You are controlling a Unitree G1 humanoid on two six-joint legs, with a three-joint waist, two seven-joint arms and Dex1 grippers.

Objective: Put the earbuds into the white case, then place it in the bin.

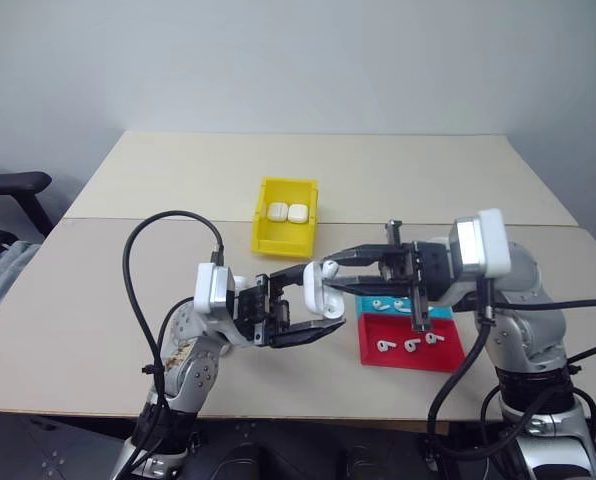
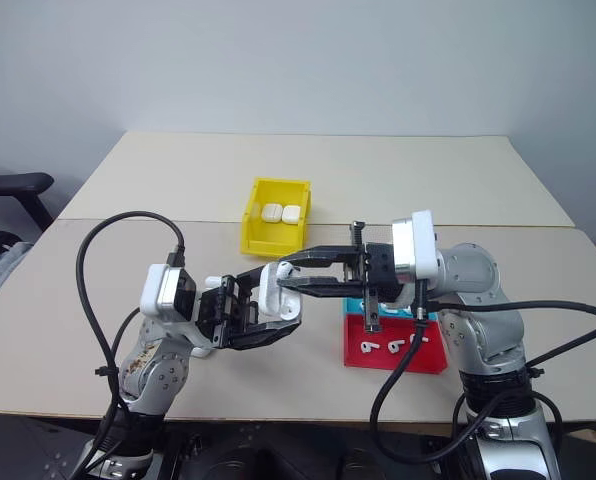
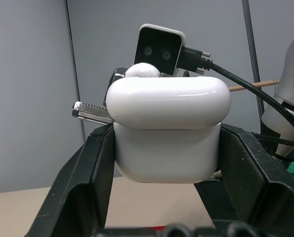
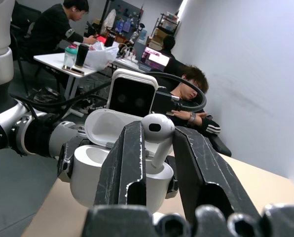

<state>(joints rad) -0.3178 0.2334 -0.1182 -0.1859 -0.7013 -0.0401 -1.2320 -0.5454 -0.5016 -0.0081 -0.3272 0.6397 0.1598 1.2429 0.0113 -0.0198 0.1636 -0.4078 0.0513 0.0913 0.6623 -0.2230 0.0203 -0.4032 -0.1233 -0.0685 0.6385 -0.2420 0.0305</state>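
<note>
My left gripper (image 1: 321, 298) is shut on the white case (image 3: 169, 128), holding it by its sides above the table's near edge with the lid (image 4: 110, 126) swung open. My right gripper (image 4: 159, 131) is shut on one of the earbuds (image 4: 158, 129), pinched between its fingers directly over the open case, stem pointing down into it. Both grippers meet tip to tip. The yellow bin (image 1: 278, 243) stands just beyond them on the table, with two closed white cases (image 1: 286, 212) inside.
A red tray (image 1: 448, 355) with three loose earbuds lies under my right arm, and a teal tray (image 1: 440, 313) sits just behind it. A black chair (image 1: 13, 185) stands off the table's left side. People sit at desks in the room behind.
</note>
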